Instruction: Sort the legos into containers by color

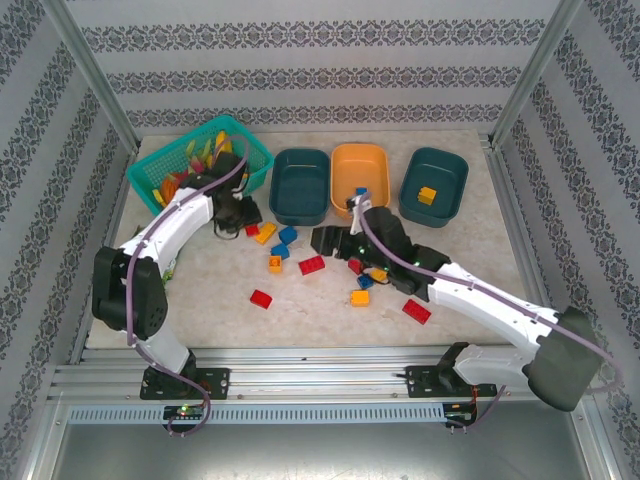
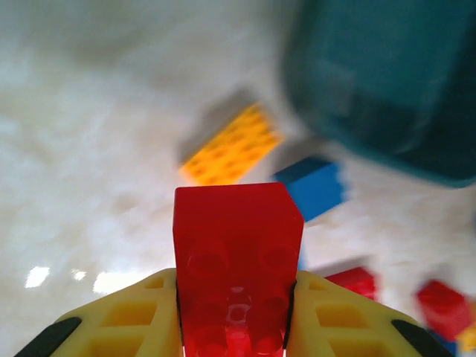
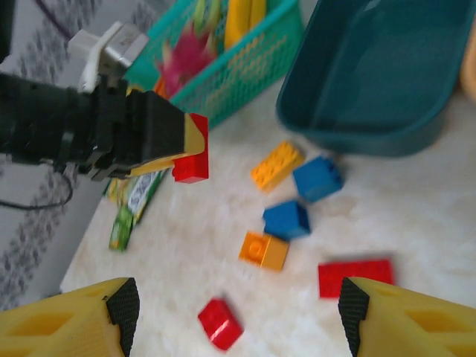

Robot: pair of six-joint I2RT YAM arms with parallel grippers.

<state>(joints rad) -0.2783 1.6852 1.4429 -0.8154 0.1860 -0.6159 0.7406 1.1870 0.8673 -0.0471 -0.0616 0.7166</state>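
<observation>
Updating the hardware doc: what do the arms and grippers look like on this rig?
Left arm and right arm: white link shells, dark joint housings, lavender cable along each. Left gripper and right gripper: yellow fingers with recessed pockets, black tip pads.

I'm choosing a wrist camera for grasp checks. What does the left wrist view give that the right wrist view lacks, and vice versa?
Left wrist: the red brick, studs up close, clamped between yellow fingers of the left tool. Right wrist: that grasp from the side, plus the lattice basket, a green packet and the open right tool. Both: the held red brick, a yellow brick, a blue brick, a teal tub.
</observation>
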